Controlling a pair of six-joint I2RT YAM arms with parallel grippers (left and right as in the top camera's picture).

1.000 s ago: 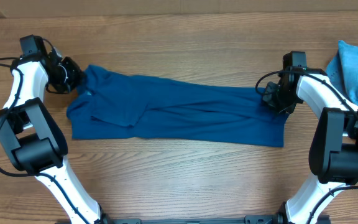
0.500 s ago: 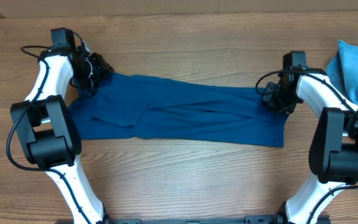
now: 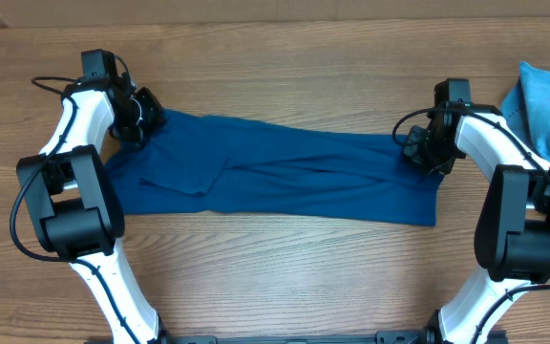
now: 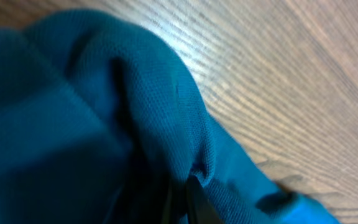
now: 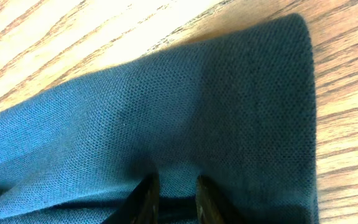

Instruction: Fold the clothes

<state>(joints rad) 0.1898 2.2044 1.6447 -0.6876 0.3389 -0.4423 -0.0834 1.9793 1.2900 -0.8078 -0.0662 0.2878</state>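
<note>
Wood-grain table (image 3: 275, 277) carrying two pieces of fabric.
A dark blue shirt (image 3: 285, 177) lies stretched from left to right across the middle, rumpled at its left end; a light blue cloth (image 3: 547, 105) sits bunched at the far right edge, apart from it.

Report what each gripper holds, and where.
Only the left holds the blue shirt: left gripper pinches its far left corner, right gripper sits part open at its far right corner.
</note>
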